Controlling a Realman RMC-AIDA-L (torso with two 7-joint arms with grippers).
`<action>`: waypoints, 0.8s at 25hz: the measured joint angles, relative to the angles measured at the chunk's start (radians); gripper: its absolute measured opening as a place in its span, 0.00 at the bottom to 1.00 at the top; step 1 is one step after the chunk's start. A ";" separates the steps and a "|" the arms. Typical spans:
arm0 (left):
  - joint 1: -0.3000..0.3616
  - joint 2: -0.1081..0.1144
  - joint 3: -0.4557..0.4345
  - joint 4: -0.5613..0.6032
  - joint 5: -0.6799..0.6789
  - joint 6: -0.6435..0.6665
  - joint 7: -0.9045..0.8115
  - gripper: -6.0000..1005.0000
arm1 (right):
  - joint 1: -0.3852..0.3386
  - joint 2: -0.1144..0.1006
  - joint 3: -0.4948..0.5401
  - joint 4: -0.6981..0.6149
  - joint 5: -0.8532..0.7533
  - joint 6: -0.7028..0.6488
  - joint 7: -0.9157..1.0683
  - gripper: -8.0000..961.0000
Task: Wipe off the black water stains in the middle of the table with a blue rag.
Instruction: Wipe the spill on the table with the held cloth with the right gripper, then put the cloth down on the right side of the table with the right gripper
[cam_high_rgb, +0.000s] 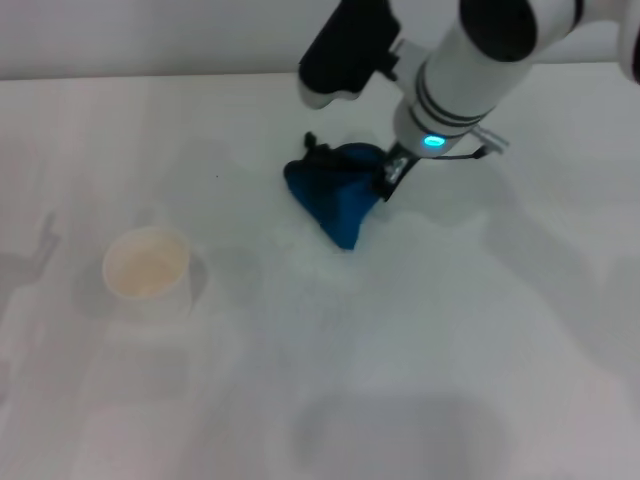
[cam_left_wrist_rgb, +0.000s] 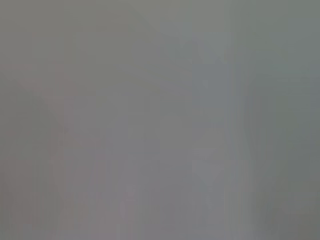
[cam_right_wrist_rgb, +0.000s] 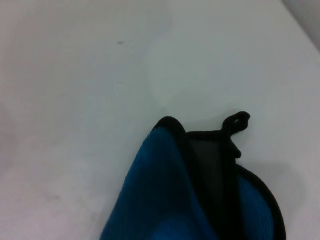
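Item: right gripper (cam_high_rgb: 388, 180). It is reaching down over the middle of the table (cam_high_rgb: 420, 350), its jaws pinching the right edge of the blue rag (cam_high_rgb: 335, 195).

Item: blue rag. It is hanging bunched from the jaws and trailing on the tabletop, the bulk spreading away from the jaws toward the robot and its left. The black loop (cam_right_wrist_rgb: 237, 121) is poking out across the rag from the pinched edge.

Item: black water stains. No dark blotch is showing anywhere near the jaws; only a tiny speck (cam_right_wrist_rgb: 120, 42) is lying well apart from them. Judging by this, the wiping is looking largely done, though anything under the rag is staying hidden, so a lift-and-check is remaining.

Item: white cup (cam_high_rgb: 147, 270). It is standing well apart from the jaws, on the robot's left.

Item: left gripper. It is not appearing in any view.

Views: the head camera alone is giving the cup and arm; the right wrist camera alone is resolving loop, black edging and speck; the left wrist camera is offering only featureless grey.
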 joint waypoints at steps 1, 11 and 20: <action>-0.001 0.001 0.000 -0.001 -0.001 0.000 0.000 0.88 | -0.019 -0.001 0.035 -0.015 -0.025 0.008 0.000 0.07; -0.022 0.000 0.000 -0.023 -0.012 -0.015 -0.002 0.88 | -0.354 -0.001 0.334 -0.439 -0.073 0.066 -0.179 0.07; -0.037 0.000 0.000 -0.023 -0.014 -0.022 -0.003 0.88 | -0.516 -0.004 0.433 -0.454 0.101 -0.009 -0.412 0.07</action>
